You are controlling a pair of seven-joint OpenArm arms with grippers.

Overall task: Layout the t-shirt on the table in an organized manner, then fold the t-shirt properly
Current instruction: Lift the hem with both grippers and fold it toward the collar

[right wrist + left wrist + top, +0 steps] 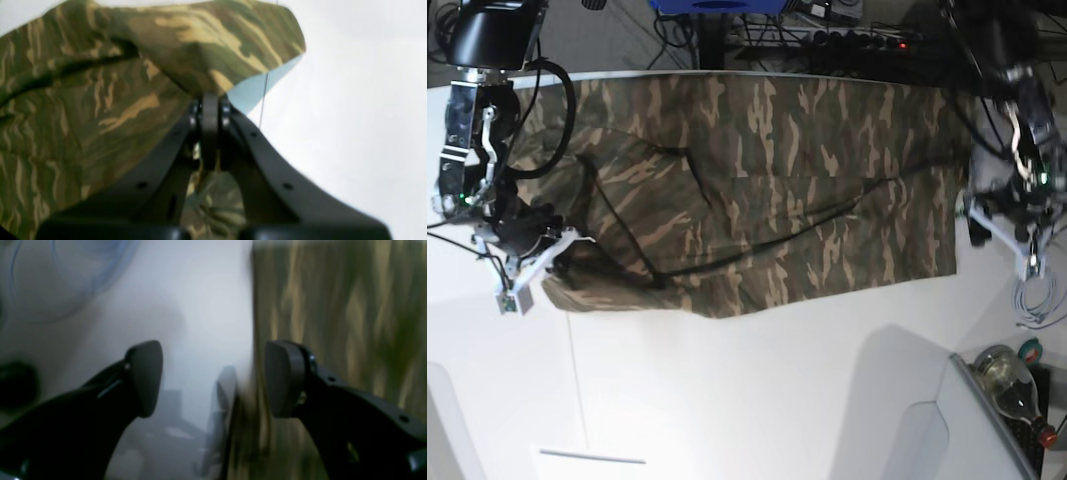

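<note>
- At 9 o'clock on the table (757, 400), the right gripper (210, 100) is clenched on the t-shirt (757, 190) edge.
- At 3 o'clock, the left gripper (213, 378) stands released; cloth lies beside its fingers (283, 380).
- Nearer, at 5 o'clock, a bottle (1007, 380).

The t-shirt (757, 190), camouflage in olive, brown and tan, lies spread wide across the far half of the white worktop (757, 400). Its left end is bunched and lifted a little; the right part lies flatter, with long creases.
</note>
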